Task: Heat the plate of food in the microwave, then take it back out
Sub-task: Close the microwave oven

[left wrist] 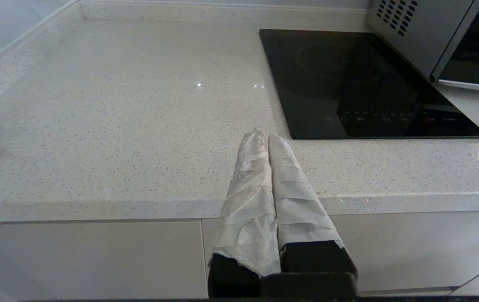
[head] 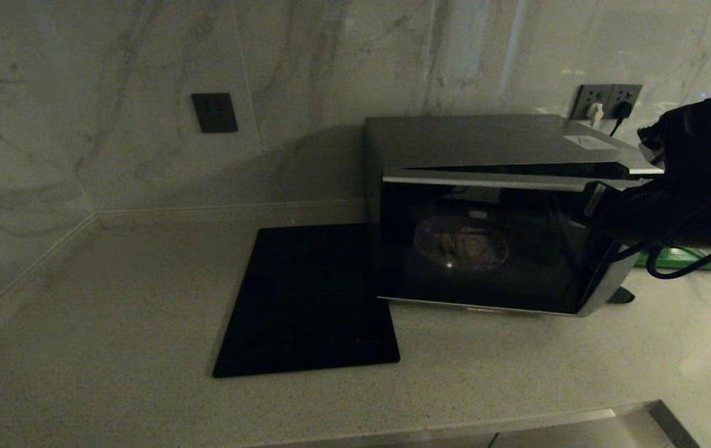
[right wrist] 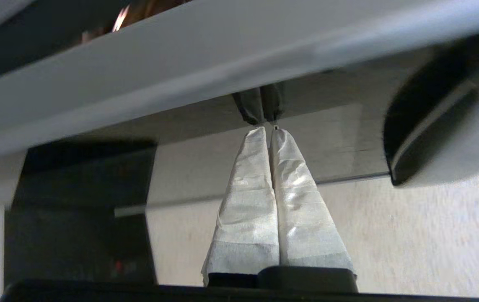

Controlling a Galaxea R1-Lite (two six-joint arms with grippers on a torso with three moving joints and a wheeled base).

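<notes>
Pressing clenched right gripper (right wrist: pixel 267 131) fingers against the microwave (head: pixel 492 205) panel, right of frame; plate of food (head: pixel 461 244) glowing inside. Keeping contact square and light. Left gripper (left wrist: pixel 264 138) clenched, idling.

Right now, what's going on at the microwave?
The plate of food sits inside the microwave, visible through the dark glass door. The right gripper is shut, its tips right at the microwave's front by the right-hand side, where the right arm reaches in. The left gripper is shut and parked over the counter's front edge, near the black glass cooktop.
</notes>
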